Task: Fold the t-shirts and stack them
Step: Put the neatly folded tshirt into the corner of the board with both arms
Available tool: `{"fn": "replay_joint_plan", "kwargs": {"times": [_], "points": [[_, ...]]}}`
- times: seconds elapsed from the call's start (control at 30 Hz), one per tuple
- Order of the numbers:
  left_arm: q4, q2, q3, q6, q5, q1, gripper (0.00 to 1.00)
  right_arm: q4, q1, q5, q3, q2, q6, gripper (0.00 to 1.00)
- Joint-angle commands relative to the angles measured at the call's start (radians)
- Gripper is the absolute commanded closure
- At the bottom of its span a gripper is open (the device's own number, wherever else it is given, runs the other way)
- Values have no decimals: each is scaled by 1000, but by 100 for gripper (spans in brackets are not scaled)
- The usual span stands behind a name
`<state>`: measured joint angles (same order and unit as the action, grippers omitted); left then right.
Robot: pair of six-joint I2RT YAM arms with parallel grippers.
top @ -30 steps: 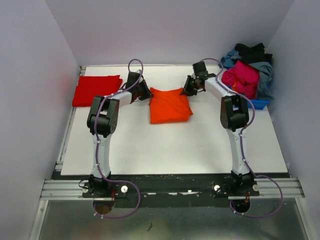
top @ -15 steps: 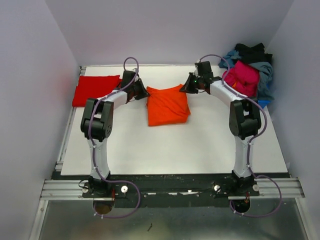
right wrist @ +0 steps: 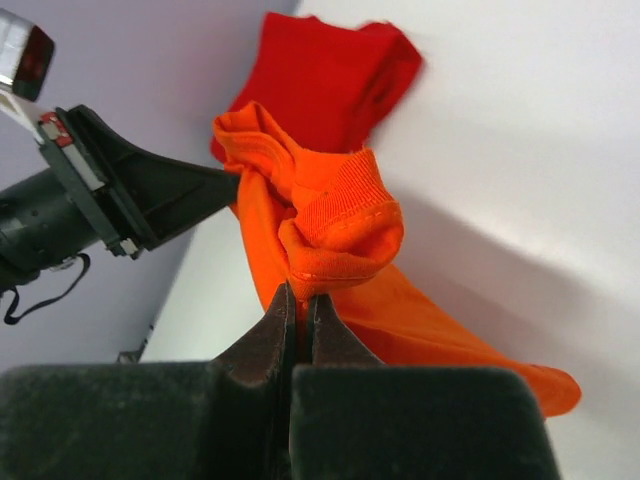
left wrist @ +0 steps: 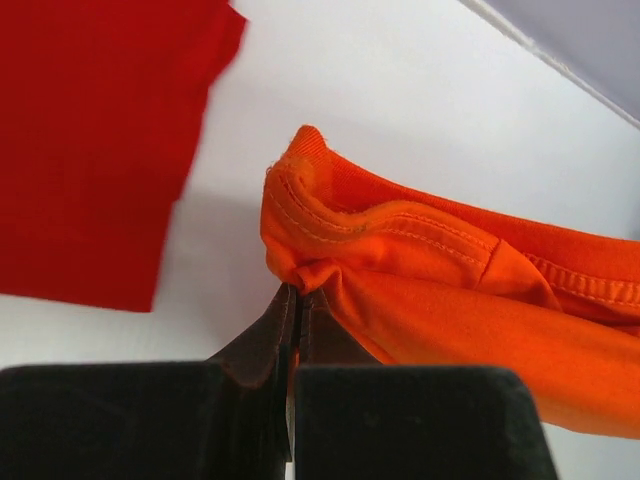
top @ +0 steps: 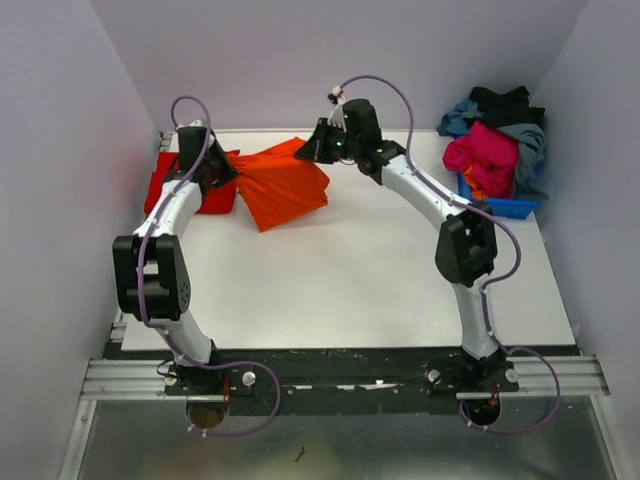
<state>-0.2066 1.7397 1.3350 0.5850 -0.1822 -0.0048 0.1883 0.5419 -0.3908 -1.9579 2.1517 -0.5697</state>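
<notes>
Both grippers are clamping tight on the orange t-shirt (top: pixel 285 188), the left gripper (top: pixel 228 172) on one bunched corner, the right gripper (top: pixel 318 150) on the other. The shirt is hanging between them over the far left part of the table (top: pixel 350 280), just beside the folded red t-shirt (top: pixel 165 190), which is lying flat.

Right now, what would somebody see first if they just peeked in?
The bright orange t-shirt, pinched by the left gripper and the right gripper, is held up between them at the table's far left. A folded red t-shirt lies in the far left corner. A jumbled heap of shirts, pink on top, fills the far right corner.
</notes>
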Motion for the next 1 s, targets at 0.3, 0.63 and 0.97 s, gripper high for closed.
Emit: {"fn": "replay_joint_plan", "kwargs": {"times": [0.3, 0.63, 0.97], "points": [[-286, -131, 197, -117, 291, 264, 100, -294, 156, -20, -369, 290, -228, 99], [-267, -5, 302, -128, 337, 339, 100, -565, 228, 128, -489, 474, -352, 99], [-347, 78, 434, -180, 400, 351, 100, -633, 263, 240, -518, 525, -340, 99]]}}
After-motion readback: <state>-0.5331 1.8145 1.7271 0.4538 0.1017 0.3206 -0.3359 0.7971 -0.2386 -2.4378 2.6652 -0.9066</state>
